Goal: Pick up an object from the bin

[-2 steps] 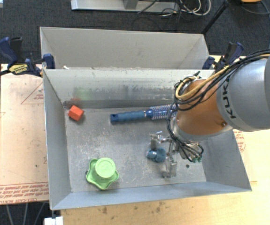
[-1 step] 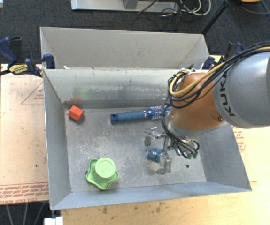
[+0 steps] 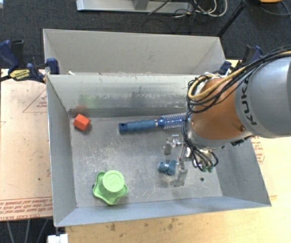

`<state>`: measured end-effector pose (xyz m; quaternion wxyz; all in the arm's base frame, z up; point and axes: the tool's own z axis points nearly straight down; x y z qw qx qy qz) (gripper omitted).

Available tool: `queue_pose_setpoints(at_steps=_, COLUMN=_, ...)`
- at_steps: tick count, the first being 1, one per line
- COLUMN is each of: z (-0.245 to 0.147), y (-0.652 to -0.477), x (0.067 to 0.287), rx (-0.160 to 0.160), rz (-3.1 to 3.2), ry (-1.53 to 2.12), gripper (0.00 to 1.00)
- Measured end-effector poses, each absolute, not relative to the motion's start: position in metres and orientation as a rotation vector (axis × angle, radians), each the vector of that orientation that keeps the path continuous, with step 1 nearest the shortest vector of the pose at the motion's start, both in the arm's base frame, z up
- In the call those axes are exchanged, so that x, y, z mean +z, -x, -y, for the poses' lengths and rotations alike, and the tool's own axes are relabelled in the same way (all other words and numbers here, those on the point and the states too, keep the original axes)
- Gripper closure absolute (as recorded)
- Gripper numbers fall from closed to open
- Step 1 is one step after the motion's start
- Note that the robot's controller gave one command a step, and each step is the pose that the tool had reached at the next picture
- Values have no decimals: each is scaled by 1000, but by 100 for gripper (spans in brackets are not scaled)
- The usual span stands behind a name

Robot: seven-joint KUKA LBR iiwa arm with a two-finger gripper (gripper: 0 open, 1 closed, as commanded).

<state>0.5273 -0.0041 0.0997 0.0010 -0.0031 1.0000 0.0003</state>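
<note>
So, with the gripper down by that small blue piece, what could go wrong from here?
The small blue piece seems to sit toward one side of the open gripper, not centred, so closing may nudge it away or catch only a corner. The blue-handled brush lies close beside the wrist, so the arm might knock it while lifting.

Orange cube – blue-handled brush – green cup

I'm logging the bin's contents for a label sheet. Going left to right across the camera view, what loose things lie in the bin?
orange cube → green scalloped cup → blue-handled brush → small blue piece
</note>
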Motion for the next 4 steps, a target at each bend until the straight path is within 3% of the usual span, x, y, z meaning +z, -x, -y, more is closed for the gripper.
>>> queue_pose_setpoints(at_steps=1, z=-4, y=-513, x=68, rx=2, rz=-3144, ry=31, gripper=0)
queue_pose_setpoints(at_steps=2, z=-4, y=-538, x=70, rx=1, rz=-3136, ry=127, gripper=0)
queue_pose_setpoints(at_steps=3, z=-4, y=-537, x=71, rx=1, rz=-3137, ry=130, gripper=100)
queue_pose_setpoints(at_steps=4, z=-4, y=-539, x=100, rx=1, rz=-3134, ry=131, gripper=100)
